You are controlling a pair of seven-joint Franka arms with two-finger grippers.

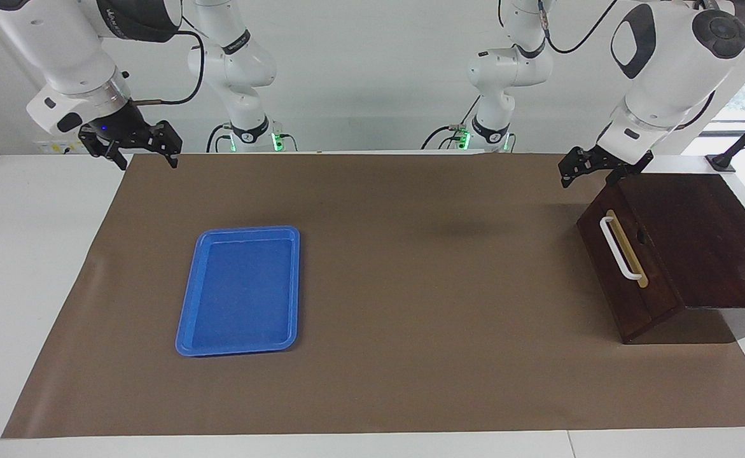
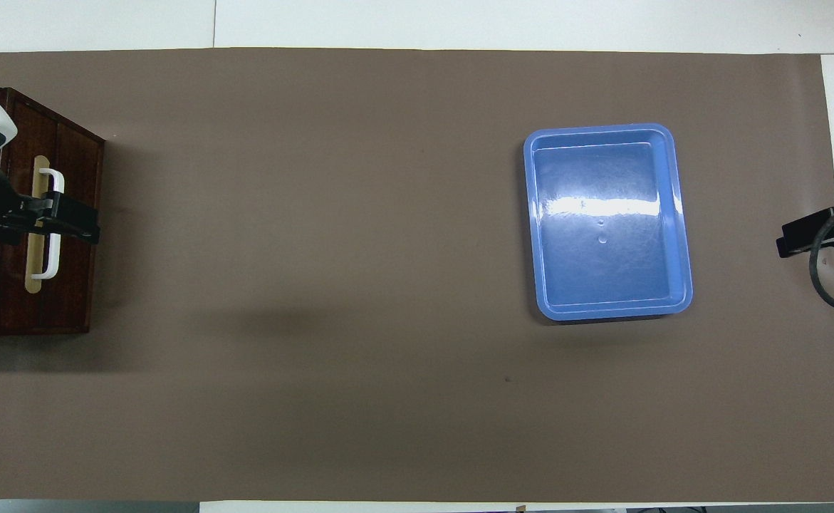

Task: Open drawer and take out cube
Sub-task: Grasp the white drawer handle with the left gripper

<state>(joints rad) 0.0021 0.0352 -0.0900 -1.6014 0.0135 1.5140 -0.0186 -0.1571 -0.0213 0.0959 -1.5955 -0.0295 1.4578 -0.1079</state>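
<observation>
Brown mat: drawer (image 1: 626,254) shut just below my left gripper (image 1: 585,168), fingers apart ready for handle (image 1: 619,248). Cube hidden, prob inside. Right gripper (image 1: 146,149) waits, open, tray (image 1: 187,318) clear of it.

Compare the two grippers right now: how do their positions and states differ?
The left gripper hangs over the dark wooden box's top edge, just above the shut drawer and its white handle; the right gripper hangs over the mat's edge at the right arm's end, well clear of the blue tray. Both hold nothing, fingers open.
</observation>
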